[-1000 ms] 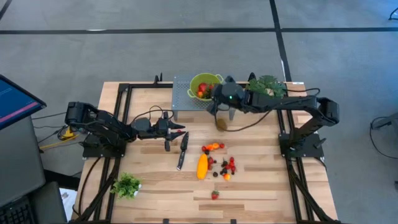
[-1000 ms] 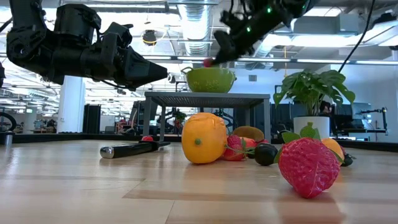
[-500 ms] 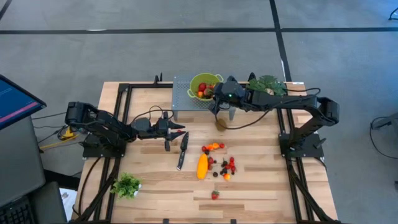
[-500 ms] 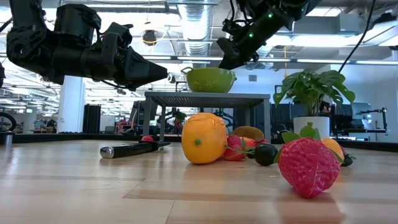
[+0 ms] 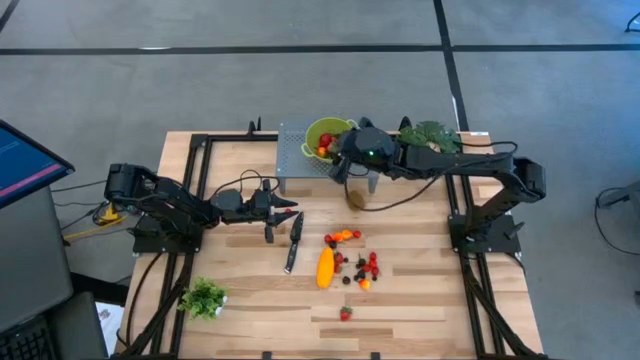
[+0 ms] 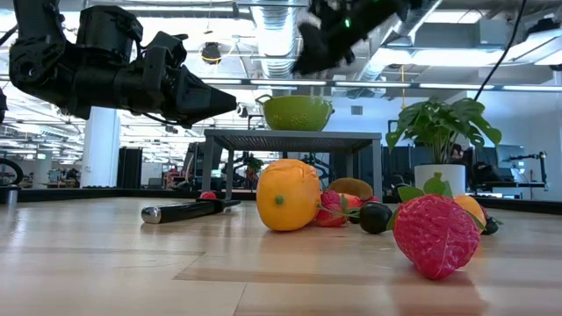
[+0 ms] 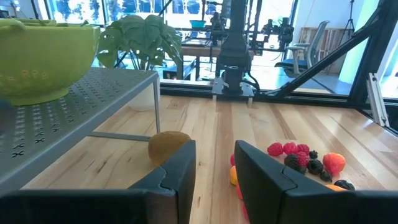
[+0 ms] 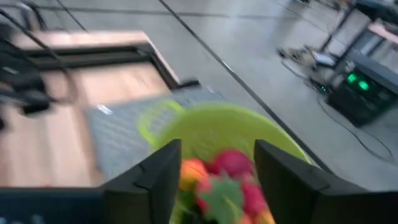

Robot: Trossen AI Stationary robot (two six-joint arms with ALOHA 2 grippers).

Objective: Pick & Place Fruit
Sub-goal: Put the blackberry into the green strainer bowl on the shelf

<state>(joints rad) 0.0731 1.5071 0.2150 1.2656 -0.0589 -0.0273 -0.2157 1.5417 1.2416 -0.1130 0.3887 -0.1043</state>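
The green bowl stands on a grey perforated stand at the far middle and holds red and orange fruit. My right gripper hovers open above the bowl, with nothing between its fingers. More fruit lies on the table: a small cluster, a long yellow-orange piece, a brown kiwi and a lone strawberry. My left gripper waits open at the left of the stand, above the table and touching nothing.
A black-handled knife lies left of the fruit cluster. One green plant sits at the near left, another at the far right beside the stand. Black frame rails run along both table sides.
My right gripper has opened above the green bowl, and the small red piece at its fingertips no longer shows there. The gripper has then risen a little over the bowl. My left arm has kept still.
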